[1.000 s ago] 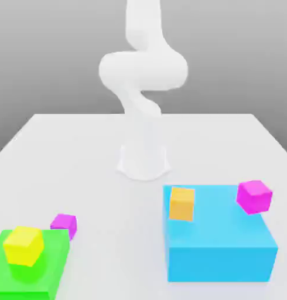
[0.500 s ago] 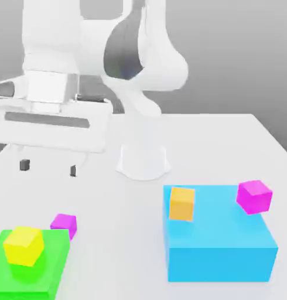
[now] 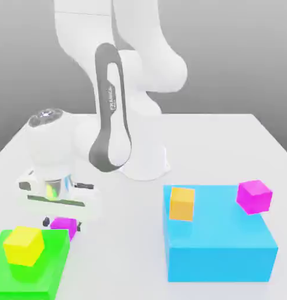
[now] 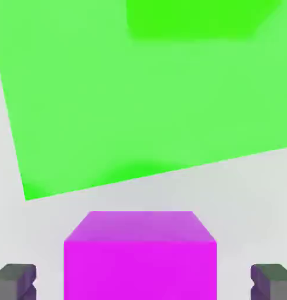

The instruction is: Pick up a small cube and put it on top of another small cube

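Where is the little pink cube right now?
The small magenta cube sits on the white table at the exterior view's left, against the green block, between the hand's fingers.

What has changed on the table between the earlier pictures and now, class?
The white arm swung down toward the exterior view's left, bringing its gripper low around the small magenta cube beside the green block; its fingers flank the cube with gaps showing. The yellow cube, orange cube, bigger magenta cube and blue block stayed put.
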